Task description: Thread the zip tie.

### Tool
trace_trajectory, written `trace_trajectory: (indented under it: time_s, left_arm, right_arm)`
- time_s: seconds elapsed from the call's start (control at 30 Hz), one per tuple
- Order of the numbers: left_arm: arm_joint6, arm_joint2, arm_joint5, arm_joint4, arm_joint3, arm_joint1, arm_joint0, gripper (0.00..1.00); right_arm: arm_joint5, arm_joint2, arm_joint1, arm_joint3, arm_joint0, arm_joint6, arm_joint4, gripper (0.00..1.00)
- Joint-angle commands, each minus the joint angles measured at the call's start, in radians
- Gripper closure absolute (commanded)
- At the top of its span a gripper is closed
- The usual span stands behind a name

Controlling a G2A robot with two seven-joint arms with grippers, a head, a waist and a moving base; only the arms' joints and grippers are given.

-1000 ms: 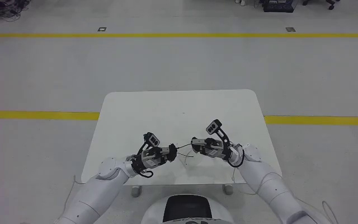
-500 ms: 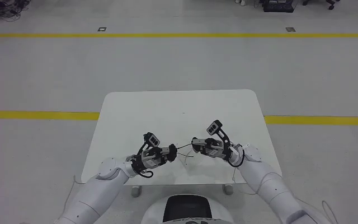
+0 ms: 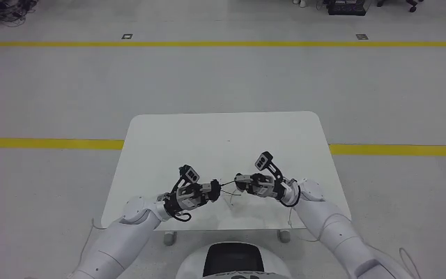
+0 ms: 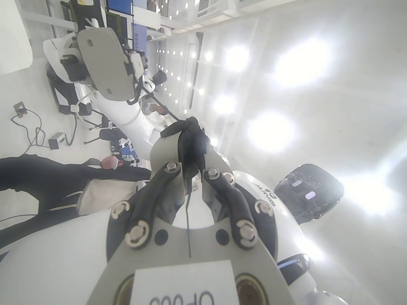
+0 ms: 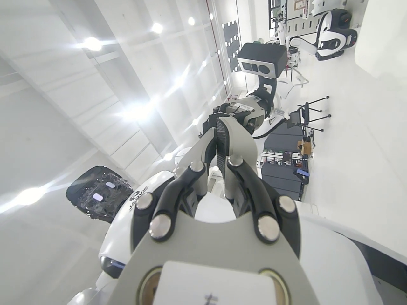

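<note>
The zip tie [image 4: 188, 220] is held in the air between the two arms, above the near edge of the desk [image 3: 209, 136] and clear of it. The left pincer [image 4: 190, 136] is clamped on the black strap, and a thin length trails back between its fingers toward the wrist. From its tips the strap runs nearly level across the robot's front to the right pincer [image 5: 219, 130]. That pincer's pads are pressed together, judged to be on the strap's other end; the contact itself is too small to confirm. The pincers face each other tip to tip, just beside one another. The coming move calls for the strap's long axis to line up with the head's slot. Which end carries the head cannot be told.
</note>
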Motion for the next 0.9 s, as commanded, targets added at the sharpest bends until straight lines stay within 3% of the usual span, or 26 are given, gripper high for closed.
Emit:
trace_trajectory:
  time_s: [0.0,0.87]
  left_arm:
    - [0.001,0.0,0.0,0.001,0.0,0.0,0.0,1.0]
    - [0.01,0.009,0.004,0.01,-0.003,-0.001,-0.007,1.0]
  right_arm:
    - [0.001,-0.002,-0.001,0.003,0.002,-0.006,-0.011,1.0]
    - [0.019,-0.017,-0.002,-0.005,0.012,-0.074,-0.133,1.0]
